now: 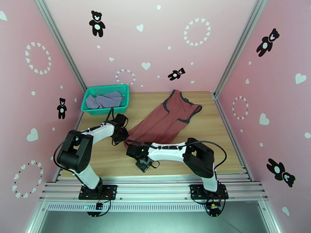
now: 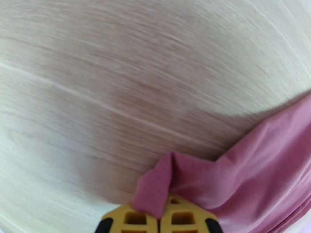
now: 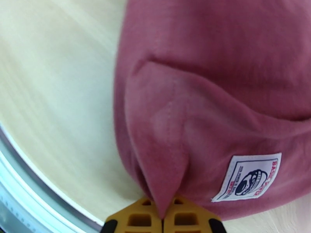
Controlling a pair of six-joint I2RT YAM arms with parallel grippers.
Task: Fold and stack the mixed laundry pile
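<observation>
From above, you see the rust-red tank top [image 1: 167, 119] lying on the counter [image 1: 221, 144] and the grey-lavender shirt [image 1: 104, 101] in the teal basket [image 1: 107, 87]; your left wrist view shows the left claw [image 2: 160, 214] pinching the top's corner, your right wrist view the right claw [image 3: 163, 214] pinching its hem near a white label [image 3: 248, 177].

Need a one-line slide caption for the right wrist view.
Right gripper shut on a pinched fold of the rust-red tank top near its sewn label, on the wooden table.

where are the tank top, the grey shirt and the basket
tank top [image 1: 165, 121], top external view, middle of its body
grey shirt [image 1: 104, 101], top external view, middle of the crumpled cloth
basket [image 1: 95, 110], top external view, its front wall
</observation>
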